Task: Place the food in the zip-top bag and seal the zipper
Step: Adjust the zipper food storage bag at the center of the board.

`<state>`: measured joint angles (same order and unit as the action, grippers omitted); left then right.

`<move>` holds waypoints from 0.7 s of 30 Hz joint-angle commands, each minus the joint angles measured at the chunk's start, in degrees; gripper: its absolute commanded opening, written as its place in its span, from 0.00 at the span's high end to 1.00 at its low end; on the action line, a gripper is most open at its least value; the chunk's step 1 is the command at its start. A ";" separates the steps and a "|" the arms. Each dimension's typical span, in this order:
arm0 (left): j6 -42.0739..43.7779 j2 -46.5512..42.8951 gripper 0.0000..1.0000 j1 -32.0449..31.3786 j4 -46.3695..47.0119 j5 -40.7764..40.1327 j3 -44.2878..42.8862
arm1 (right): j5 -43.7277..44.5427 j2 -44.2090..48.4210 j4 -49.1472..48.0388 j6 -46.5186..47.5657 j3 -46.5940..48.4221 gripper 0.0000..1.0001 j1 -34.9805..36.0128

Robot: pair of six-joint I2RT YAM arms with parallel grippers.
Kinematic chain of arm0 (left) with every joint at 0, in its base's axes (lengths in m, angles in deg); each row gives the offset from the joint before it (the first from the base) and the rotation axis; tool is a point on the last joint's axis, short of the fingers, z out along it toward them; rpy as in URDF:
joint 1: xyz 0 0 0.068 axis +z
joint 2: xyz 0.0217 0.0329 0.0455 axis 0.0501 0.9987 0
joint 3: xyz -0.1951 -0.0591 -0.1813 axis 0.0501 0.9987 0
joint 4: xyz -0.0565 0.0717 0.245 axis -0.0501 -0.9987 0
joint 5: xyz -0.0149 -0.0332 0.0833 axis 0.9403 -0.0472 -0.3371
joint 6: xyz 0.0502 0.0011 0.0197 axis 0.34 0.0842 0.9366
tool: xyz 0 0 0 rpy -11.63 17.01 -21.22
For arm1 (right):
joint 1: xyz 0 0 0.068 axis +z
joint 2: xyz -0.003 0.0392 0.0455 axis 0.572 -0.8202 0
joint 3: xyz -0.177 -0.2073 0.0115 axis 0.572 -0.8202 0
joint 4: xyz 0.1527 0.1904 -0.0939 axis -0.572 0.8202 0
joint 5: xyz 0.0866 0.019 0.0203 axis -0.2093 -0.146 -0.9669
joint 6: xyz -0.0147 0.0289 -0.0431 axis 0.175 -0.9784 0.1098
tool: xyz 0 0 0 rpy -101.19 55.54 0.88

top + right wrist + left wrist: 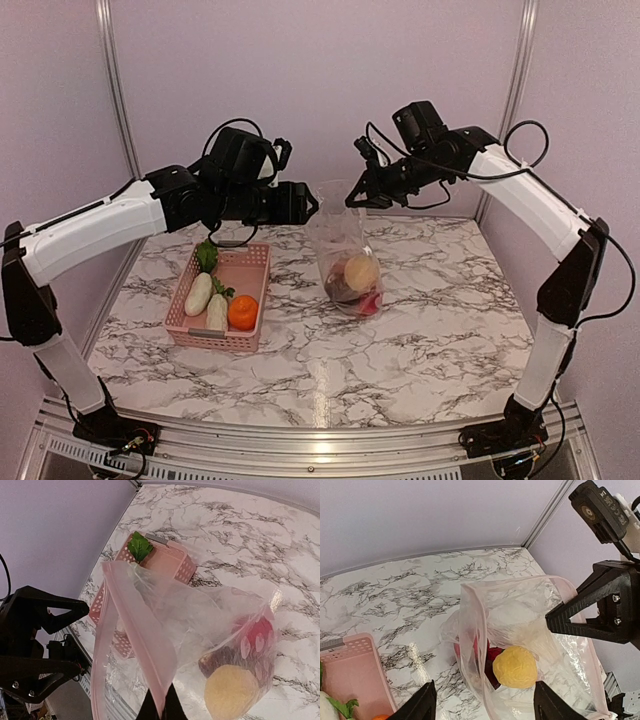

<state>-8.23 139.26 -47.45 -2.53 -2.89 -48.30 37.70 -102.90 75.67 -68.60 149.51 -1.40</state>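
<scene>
The right gripper (161, 709) is pinching the zip-top bag (340, 250) by its mouth edge. Its fingers are pressed together on the pink-tinted zipper (134, 630), and it is holding the bag upright in the centre of the overhead view. The bag's bottom seems to be sitting on the marble table (440, 340).

The mouth is gaping open, the zipper unsealed, and three pieces of food are lying low inside. A yellow lemon (361, 271) is sitting on top. A dark brown piece (339, 287) is just left of it, and a red piece (371, 303) is below and to the right.

The left gripper (309, 206) is hovering just left of the bag's top, fingers spread wide with nothing between them. I cannot tell whether it is touching the plastic.

In the left half of the overhead view a pink basket (250, 262) is sitting on the table, apart from the bag. Lying in it are two white radishes (198, 293) with green leaves (206, 256) and an orange (243, 312), the orange touching the lower radish.
</scene>
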 commanded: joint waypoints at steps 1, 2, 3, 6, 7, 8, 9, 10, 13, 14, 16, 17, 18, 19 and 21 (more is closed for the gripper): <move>-5.09 2.53 0.36 -0.13 -6.88 1.05 -2.10 | -0.69 -1.59 -1.38 -0.40 1.65 1.00 0.31; -5.42 3.31 0.39 -0.05 -7.50 0.85 -2.88 | -0.66 -1.64 -1.29 -0.35 1.78 1.00 0.45; -5.70 4.12 0.42 -0.02 -8.96 0.79 -3.87 | -0.55 -1.64 -1.18 -0.29 1.81 1.00 0.56; -5.88 6.08 0.58 0.24 -9.77 3.66 -5.98 | 0.46 -1.36 -0.48 -0.03 1.69 1.00 1.15; -5.79 6.44 0.62 0.30 -9.51 4.71 -6.31 | 1.00 -1.24 -0.01 0.14 1.53 1.00 1.40; -5.75 6.92 0.68 0.30 -9.15 5.75 -6.43 | 1.52 -1.21 1.05 0.14 1.53 1.00 1.73; -5.79 7.41 0.74 0.36 -8.99 6.60 -6.59 | 1.93 -1.21 1.84 0.28 1.47 0.99 1.87; -5.85 7.76 0.80 0.34 -9.06 7.11 -6.91 | 2.80 -1.13 2.95 0.26 1.42 0.95 2.13; -5.83 8.50 0.91 0.40 -8.91 7.97 -7.60 | 5.57 -0.42 5.82 0.12 0.98 0.84 2.97; -6.01 8.45 0.93 0.39 -8.55 7.98 -7.63 | 6.25 -0.09 6.60 -0.16 0.78 0.82 3.19; -6.30 8.17 0.95 0.38 -7.57 7.99 -7.63 | 7.11 0.46 8.34 -1.27 0.44 0.80 3.73; -6.40 7.95 0.96 0.37 -7.15 7.86 -7.63 | 7.50 0.68 9.10 -1.66 0.21 0.79 3.99; -6.36 7.78 0.97 0.34 -6.78 7.75 -7.63 | 7.51 0.99 9.59 -2.02 -0.08 0.79 4.23; -6.38 7.74 0.98 0.39 -6.44 7.72 -7.63 | 7.60 1.25 9.93 -2.32 -0.42 0.80 4.58; -6.43 7.60 1.00 0.40 -5.82 7.72 -7.63 | 7.96 1.32 10.89 -2.76 -0.45 0.88 4.67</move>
<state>-14.55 147.07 -47.32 -9.29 4.11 -54.24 43.38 -103.78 82.58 -69.72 149.33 2.14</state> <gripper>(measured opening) 0.012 0.177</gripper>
